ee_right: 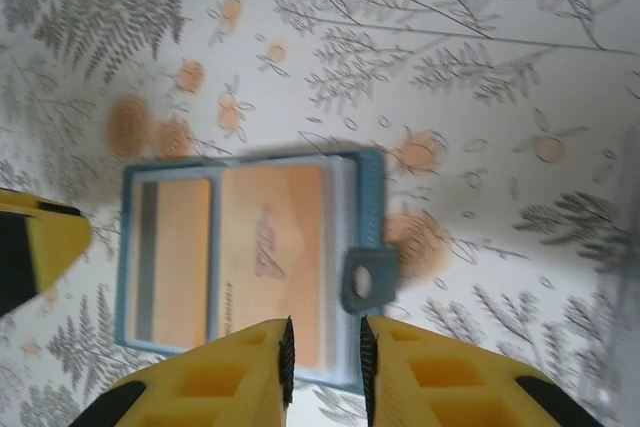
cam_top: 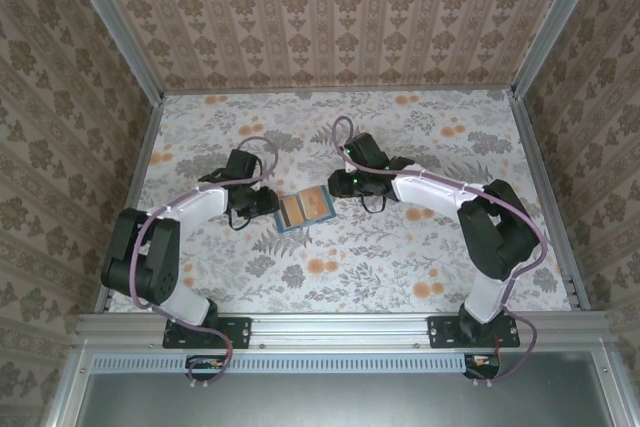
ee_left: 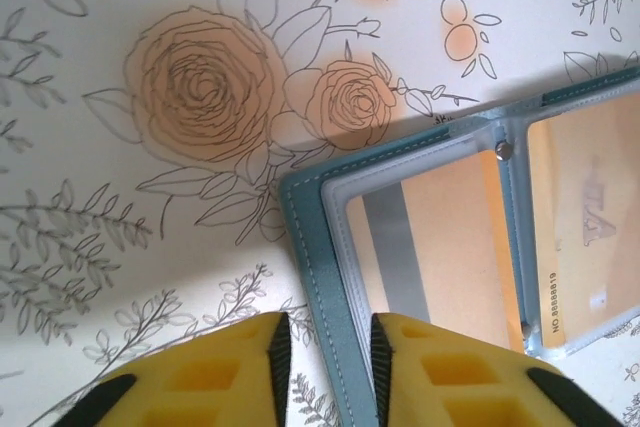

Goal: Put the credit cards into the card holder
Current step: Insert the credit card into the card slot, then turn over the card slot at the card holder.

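The teal card holder lies open and flat in the middle of the table. Two orange credit cards sit under its clear sleeves: one with a grey stripe, one with printed numbers. My left gripper is at the holder's left edge. In the left wrist view its jaws stand a little apart astride the teal border. My right gripper hovers at the right edge. Its jaws are parted above the sleeves, beside the snap tab.
Floral-patterned table cover all round the holder, with patterned walls behind and at both sides. A yellow finger of the left gripper shows at the left of the right wrist view.
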`<state>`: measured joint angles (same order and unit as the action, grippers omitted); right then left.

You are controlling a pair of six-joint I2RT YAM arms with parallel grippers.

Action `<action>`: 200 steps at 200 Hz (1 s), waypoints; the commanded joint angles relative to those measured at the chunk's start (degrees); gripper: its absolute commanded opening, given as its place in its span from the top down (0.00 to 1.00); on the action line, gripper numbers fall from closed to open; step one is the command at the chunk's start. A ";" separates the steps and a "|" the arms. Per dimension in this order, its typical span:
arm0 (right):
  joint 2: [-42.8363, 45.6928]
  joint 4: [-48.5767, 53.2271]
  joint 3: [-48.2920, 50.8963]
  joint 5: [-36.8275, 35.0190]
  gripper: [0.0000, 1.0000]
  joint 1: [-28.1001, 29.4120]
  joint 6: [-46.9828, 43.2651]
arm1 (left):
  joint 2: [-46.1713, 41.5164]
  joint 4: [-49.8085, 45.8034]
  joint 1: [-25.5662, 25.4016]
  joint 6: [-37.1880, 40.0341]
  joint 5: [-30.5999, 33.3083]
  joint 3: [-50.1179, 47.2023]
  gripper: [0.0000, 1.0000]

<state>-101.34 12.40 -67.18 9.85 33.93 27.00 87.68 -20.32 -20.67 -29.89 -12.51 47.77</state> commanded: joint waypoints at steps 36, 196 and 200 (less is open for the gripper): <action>3.17 5.79 1.59 1.16 0.67 0.03 -7.39 | -4.44 1.43 1.07 -2.67 -0.46 -6.06 0.66; -11.08 5.91 -7.02 3.54 0.55 3.96 -5.29 | 1.18 6.97 2.14 -5.84 -7.29 -5.55 0.65; -11.24 5.96 -7.20 3.52 0.55 3.87 -5.21 | 1.18 6.73 2.12 -5.69 -7.19 -5.44 0.64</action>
<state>-111.72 16.97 -72.27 13.54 38.50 20.56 87.81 -13.21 -18.33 -35.38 -19.11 40.80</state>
